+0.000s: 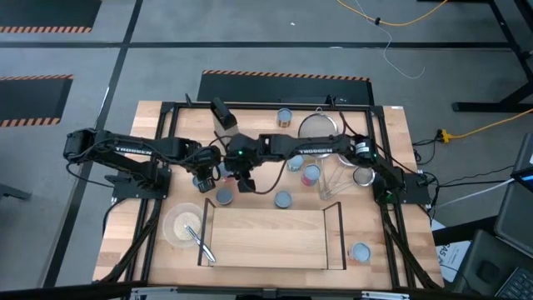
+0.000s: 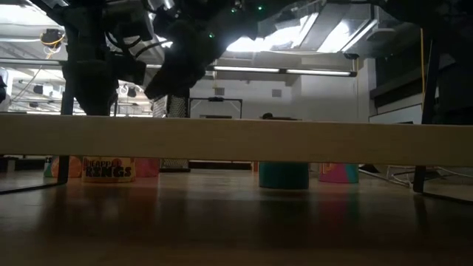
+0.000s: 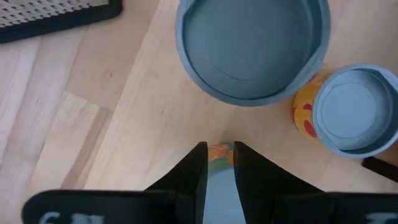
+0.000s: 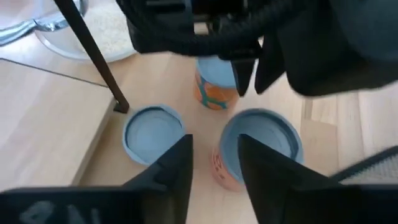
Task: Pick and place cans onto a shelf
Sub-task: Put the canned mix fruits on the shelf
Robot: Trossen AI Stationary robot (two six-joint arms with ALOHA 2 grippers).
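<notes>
A low light-wood shelf [image 1: 266,237] with thin black end frames lies at the near edge of the worktop [image 1: 391,133], and nothing stands on its board. Just off its right end stands one can [image 1: 360,252], pale blue top upward. Just off its left end sits a pale bowl [image 1: 169,218], with a metal utensil [image 1: 200,243] leaning out towards the shelf.

Immediately behind the shelf, two more cans rest on the worktop. One [image 1: 225,197] is by the left upright and the other [image 1: 283,200] is behind the middle of the board.

Both dark arms meet a little farther back, over the area behind the shelf's left half. The left gripper [image 1: 204,180] hangs behind the left upright, directly over an orange-labelled can [image 4: 214,84]. Its jaws do not grip that can. The right gripper [image 4: 214,165] hangs just beside it, behind the shelf's left-centre. Its jaws are parted above a pink-sided can [image 4: 261,146] that stands on the wood, and they hold nothing.

Farther behind the shelf's right half stand two cans close together [image 1: 310,173], with a small mesh strainer [image 1: 362,176] to their right. Farthest back, near the worktop's rear edge, are a larger wire strainer [image 1: 319,127] and a single can [image 1: 284,117].
</notes>
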